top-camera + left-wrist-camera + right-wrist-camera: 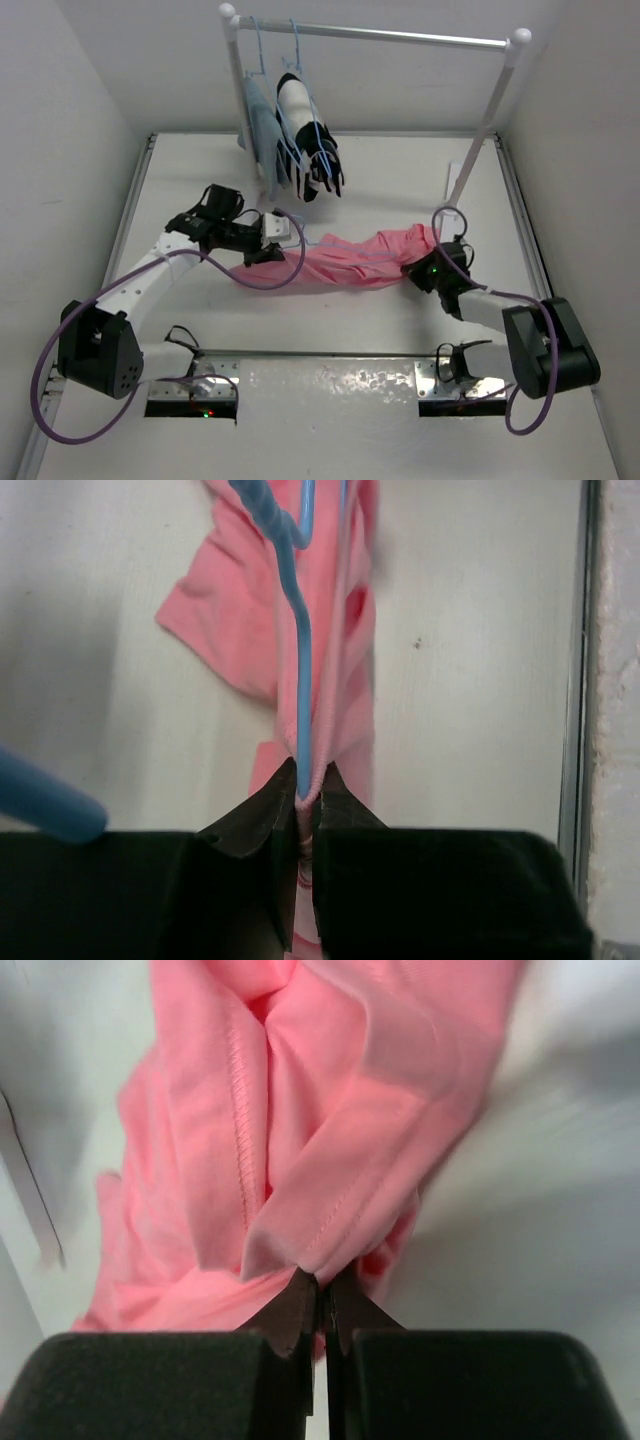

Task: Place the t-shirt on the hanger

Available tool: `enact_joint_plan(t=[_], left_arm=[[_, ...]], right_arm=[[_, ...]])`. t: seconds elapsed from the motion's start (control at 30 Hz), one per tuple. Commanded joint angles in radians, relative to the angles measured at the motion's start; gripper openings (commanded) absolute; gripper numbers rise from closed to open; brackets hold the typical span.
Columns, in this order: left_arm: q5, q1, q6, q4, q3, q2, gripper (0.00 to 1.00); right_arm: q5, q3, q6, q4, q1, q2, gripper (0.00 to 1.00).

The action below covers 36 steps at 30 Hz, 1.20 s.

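Nearest the camera, both arms reach forward off their bases over the white table, one to each end of the cloth. On the left, the left gripper has its dark jaws pressed tight together, and caught between them is the thin light-blue wire of the hanger along with a fold of pink fabric. The wire runs straight away from the fingertips, then kinks near the top of the wrist view. Over on the right, the right gripper is clamped too, its jaws pinching a hemmed edge of the t-shirt, stitching plain to see just above the tips.

From above, the t-shirt lies bunched into a long salmon-pink band across the middle of the table, strung between the two grippers, left gripper at one end and right gripper at the other. The fabric is rumpled and twisted, not spread flat.

Further back, at the far edge, stands a white clothes rack. Two garments hang on its left side: a pale blue-grey garment and, just beside it, a black-and-white patterned garment, each on its own hanger.
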Motion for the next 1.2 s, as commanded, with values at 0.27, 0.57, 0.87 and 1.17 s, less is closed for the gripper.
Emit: enact_joint_plan(t=[0.27, 0.57, 0.87, 1.17], left_arm=[[-0.243, -0.013, 0.372, -0.102, -0.025, 0.004, 0.00], [-0.328, -0.023, 0.282, 0.014, -0.048, 0.024, 0.00], [-0.171, -0.071, 0.416, -0.123, 0.004, 0.004, 0.00], [-0.265, -0.071, -0.009, 0.157, 0.036, 0.047, 0.00]], right_arm=[[-0.101, 0.166, -0.203, -0.122, -0.218, -0.122, 0.00], [-0.172, 0.220, -0.358, -0.248, -0.280, -0.143, 0.00], [-0.439, 0.436, -0.827, -0.535, -0.270, -0.053, 0.40], [-0.562, 0.469, -0.849, -0.471, -0.269, -0.126, 0.91]])
